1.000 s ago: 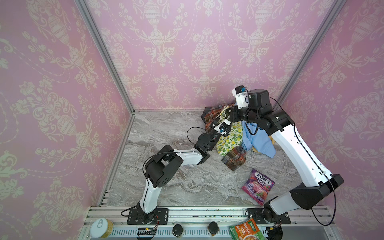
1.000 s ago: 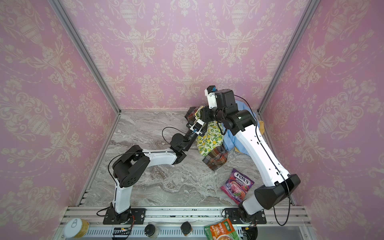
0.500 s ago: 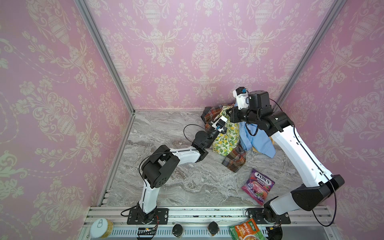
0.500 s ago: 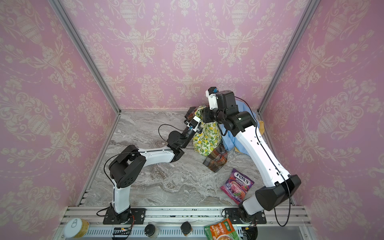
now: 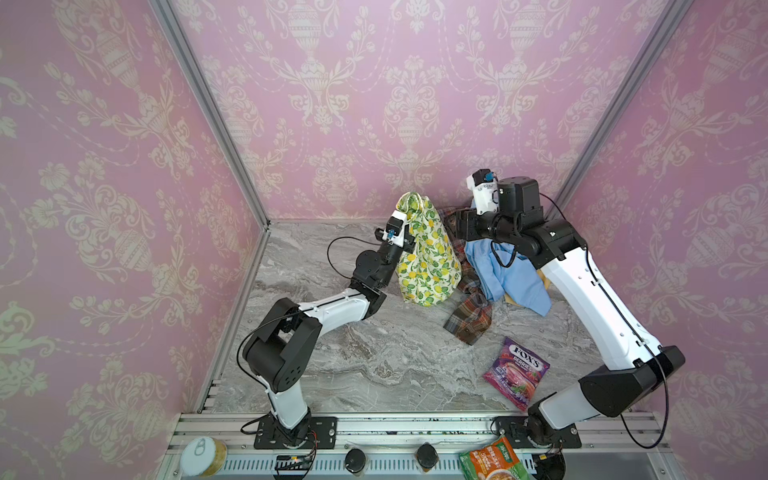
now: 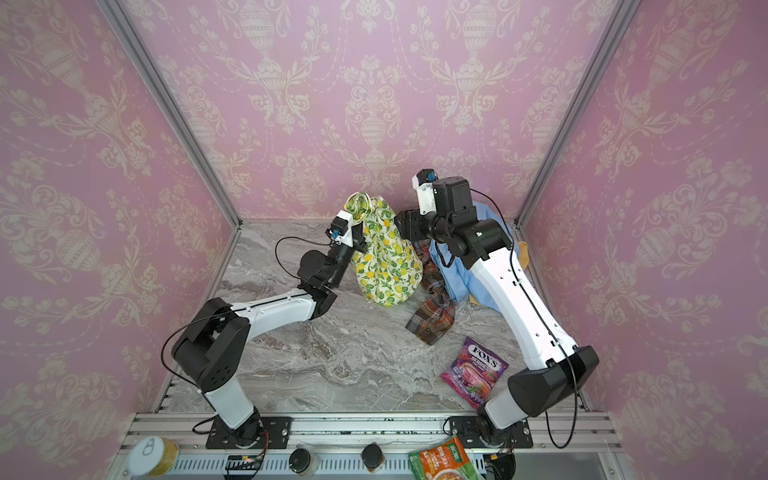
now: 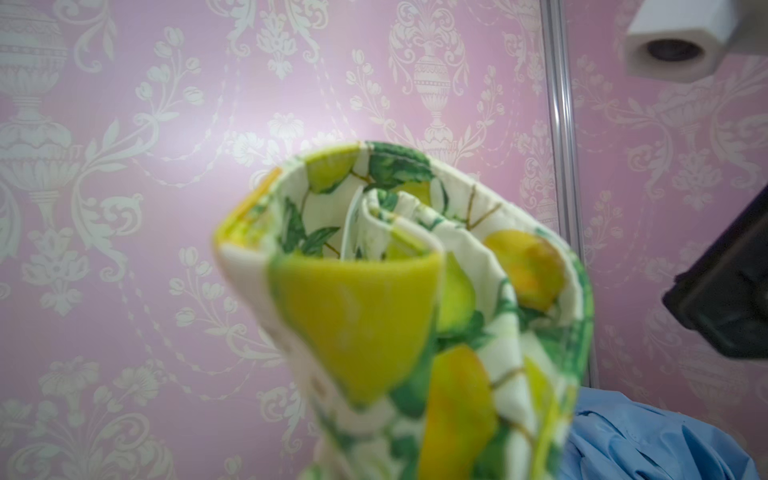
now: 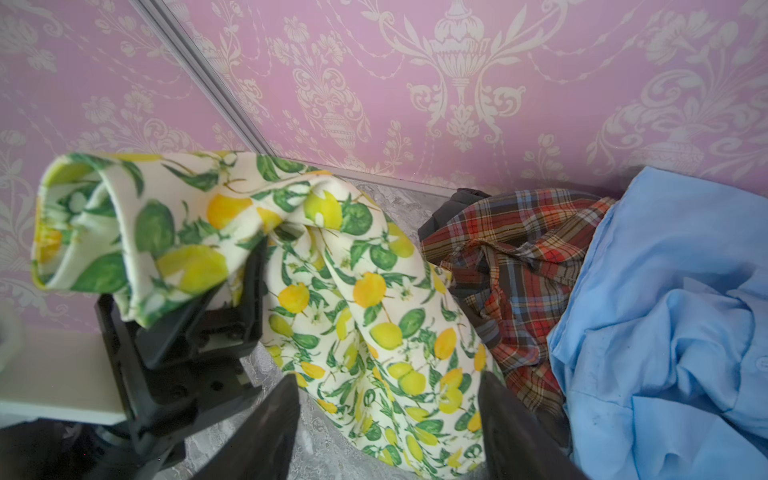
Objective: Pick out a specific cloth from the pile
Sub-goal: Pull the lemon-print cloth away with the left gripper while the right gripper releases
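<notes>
Hanging from the left pincer [image 5: 409, 242], which is clamped shut on its upper edge, the cloth [image 5: 428, 257] is held up at frame centre, just beside the pile [image 5: 511, 278]. The right pincer [image 8: 386, 376] is spread wide and empty. Carrying the cloth fully clear is judged to be left.

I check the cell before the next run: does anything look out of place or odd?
A purple candy bag lies on the table near the pile of clothes, though it is no garment. Nothing looks spilled or damaged.

Thin matt cloth [image 5: 428, 266], glossy candy bag [image 5: 517, 370]
</notes>
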Controlling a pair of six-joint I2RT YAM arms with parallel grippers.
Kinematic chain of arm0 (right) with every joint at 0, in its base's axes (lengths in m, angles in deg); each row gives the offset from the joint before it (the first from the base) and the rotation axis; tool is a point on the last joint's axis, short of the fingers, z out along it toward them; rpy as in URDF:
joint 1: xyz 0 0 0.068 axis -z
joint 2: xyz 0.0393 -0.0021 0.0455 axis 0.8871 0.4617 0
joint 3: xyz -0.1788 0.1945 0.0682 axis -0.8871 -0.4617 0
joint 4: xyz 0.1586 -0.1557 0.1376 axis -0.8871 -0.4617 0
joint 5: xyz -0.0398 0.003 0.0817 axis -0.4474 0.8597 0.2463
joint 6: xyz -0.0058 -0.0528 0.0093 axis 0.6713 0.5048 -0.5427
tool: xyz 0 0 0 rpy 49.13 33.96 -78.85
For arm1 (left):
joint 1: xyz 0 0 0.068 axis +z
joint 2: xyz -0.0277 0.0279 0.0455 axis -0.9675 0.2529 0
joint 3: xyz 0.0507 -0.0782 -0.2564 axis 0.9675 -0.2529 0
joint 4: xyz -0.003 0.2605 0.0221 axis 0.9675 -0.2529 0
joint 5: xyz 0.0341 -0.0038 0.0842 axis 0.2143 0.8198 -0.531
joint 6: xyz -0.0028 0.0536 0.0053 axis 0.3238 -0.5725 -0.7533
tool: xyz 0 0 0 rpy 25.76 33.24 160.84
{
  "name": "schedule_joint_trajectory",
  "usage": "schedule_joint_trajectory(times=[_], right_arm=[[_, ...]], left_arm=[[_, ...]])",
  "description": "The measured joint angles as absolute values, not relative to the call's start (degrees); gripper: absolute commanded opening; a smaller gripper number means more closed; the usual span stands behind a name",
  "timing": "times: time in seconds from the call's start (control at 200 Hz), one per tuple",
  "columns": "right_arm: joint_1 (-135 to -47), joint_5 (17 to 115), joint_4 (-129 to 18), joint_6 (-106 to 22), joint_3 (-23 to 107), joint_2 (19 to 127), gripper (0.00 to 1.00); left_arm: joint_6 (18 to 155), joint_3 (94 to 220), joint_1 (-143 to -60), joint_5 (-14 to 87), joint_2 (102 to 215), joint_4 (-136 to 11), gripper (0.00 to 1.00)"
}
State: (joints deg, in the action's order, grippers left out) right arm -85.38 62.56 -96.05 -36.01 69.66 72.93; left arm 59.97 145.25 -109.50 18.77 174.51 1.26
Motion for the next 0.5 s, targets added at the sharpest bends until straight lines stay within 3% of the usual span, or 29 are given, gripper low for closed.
schedule_joint_trajectory(times=[0.28, 0.5], right_arm=[[-85.38, 62.38, -93.08, -35.53, 68.00, 72.95, 0.86], [-85.38, 62.82, -89.23, -35.33, 60.09, 72.90, 0.92]], left_arm=[[66.88, 144.11, -100.30, 17.50, 162.11, -14.48, 0.00], [71.62, 147.48, -90.68, 17.55, 161.41, -28.25, 0.00]])
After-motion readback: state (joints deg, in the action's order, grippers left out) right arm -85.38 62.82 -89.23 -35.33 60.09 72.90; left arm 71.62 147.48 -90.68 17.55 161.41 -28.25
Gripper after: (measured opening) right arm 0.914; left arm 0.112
